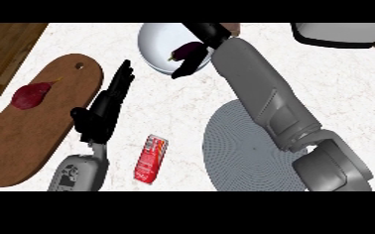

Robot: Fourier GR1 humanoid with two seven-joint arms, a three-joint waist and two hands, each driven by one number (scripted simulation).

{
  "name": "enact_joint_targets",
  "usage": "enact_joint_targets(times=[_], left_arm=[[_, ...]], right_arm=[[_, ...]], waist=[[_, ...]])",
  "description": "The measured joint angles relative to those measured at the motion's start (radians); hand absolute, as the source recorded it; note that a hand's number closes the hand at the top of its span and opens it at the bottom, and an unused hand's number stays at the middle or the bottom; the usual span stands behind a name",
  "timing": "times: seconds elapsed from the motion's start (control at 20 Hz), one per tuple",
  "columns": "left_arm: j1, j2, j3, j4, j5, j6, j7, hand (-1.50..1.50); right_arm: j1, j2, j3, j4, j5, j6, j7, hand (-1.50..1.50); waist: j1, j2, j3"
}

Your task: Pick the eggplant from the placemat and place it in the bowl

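Observation:
A dark purple eggplant lies inside the white bowl at the top middle, its green stem pointing left and down. My right hand reaches over the bowl's right rim. Its fingers run fairly straight along the eggplant's right side, and the hand is open. The right forearm crosses above the round grey placemat at the lower right, which carries nothing that shows. To the left of the bowl, my left hand rests open over the counter with straight fingers pointing up.
A wooden cutting board with a red vegetable lies at the left. A red can lies on its side between the left arm and the placemat. A dark-rimmed grey object sits at the top right.

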Motion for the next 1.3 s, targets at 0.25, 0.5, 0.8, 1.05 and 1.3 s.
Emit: enact_joint_targets(times=[0.25, 0.5, 0.8, 1.05, 1.3], left_arm=[[0.01, -0.009, -0.011, -0.01, -0.012, 0.011, 0.005, 0.0], [0.001, -0.006, -0.003, -0.005, -0.01, 0.011, 0.005, 0.0], [0.011, -0.004, -0.004, -0.019, -0.01, 0.009, -0.003, 0.0], [0.009, -0.007, -0.005, -0.015, -0.011, 0.008, -0.009, 0.0], [-0.019, -0.015, -0.002, 0.005, -0.012, 0.014, 0.005, 0.0]], right_arm=[[-0.039, -0.04, -0.091, 0.021, -0.079, 0.055, -0.008, -1.5], [-0.057, -0.095, -0.153, 0.057, -0.133, 0.152, 0.015, -1.5], [-0.031, -0.176, -0.196, 0.087, -0.173, 0.302, 0.001, -1.5], [-0.02, -0.221, -0.207, 0.089, -0.182, 0.402, -0.001, -1.5], [0.012, -0.243, -0.193, 0.071, -0.165, 0.424, -0.006, -1.5]], waist=[[-0.005, -0.004, 0.0], [-0.01, -0.004, 0.0], [-0.004, 0.0, 0.0], [-0.004, 0.001, 0.001], [-0.005, 0.003, 0.001]])
